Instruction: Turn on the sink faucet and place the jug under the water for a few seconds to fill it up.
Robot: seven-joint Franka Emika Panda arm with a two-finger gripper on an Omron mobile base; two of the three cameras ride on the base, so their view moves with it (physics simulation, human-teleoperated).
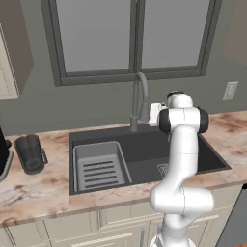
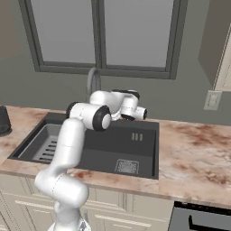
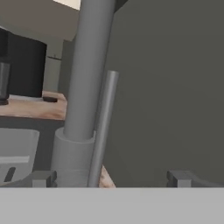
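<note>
I have the end effector (image 3: 112,178) spread as wide as it goes, with nothing between its two dark fingertips (image 3: 43,178). It sits right up against the base of the tall slim grey metal gooseneck faucet (image 1: 139,101), on the side away from the slatted rack. In the hand view the thick faucet column rises close ahead, and a thin grey rod, which I take for the lever (image 3: 103,127), leans alongside it; the rod falls between my fingertips, but I cannot tell whether either tip touches it.

No blue stream falls from the spray head in either base view, so I judge the water is not running and the first step is still to be done. I am lined up to work the lever, nothing more.

Below the faucet, the wide dark grey rectangular sink (image 1: 144,144) holds only its lighter grey slatted rack insert (image 1: 99,166) and the square drain grate (image 2: 127,166). Nothing stands under the spout.

The dark grey translucent cylindrical jug with the loop handle (image 1: 30,153) stands upright on the pinkish marbled stone surface (image 1: 34,188), well away from the faucet, beyond the rack end of the sink and beside a black appliance at the picture's edge. It is untouched as far as I can see.

So what remains, by my reckoning, is nearly everything: open the faucet, fetch the jug, hold it under the stream.
</note>
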